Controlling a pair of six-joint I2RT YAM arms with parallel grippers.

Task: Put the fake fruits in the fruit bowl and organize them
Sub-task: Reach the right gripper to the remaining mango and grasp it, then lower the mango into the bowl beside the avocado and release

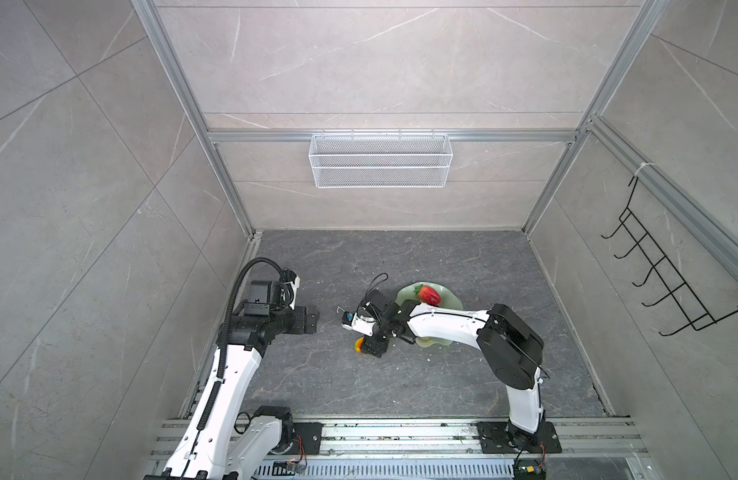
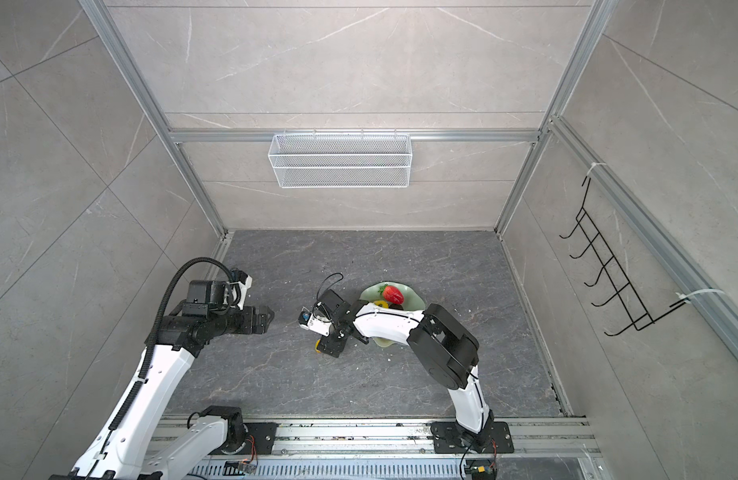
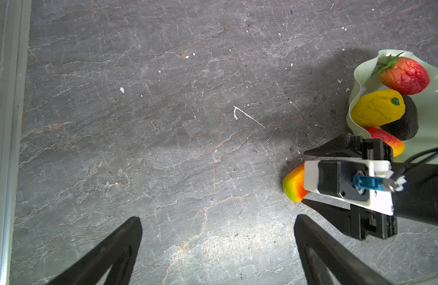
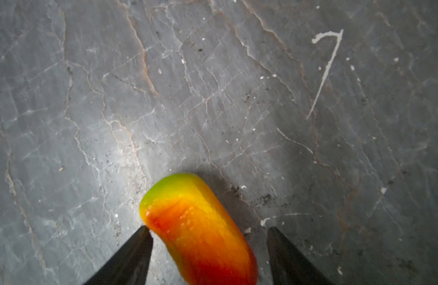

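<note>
Slippage is the risk: the right end effector [image 4: 208, 228] straddles the mango [image 4: 188, 209] lying on the surface [image 4: 213, 98] near the fruit bowl [image 3: 361, 74], jaws not yet closed, one finger [image 4: 134, 251] touching, so an uneven squeeze on its glossy skin could squirt it away.

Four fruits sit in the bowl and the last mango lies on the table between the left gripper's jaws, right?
Wrong arm: the right wrist view shows the last mango between the jaws of the right gripper. The rest stands.
</note>
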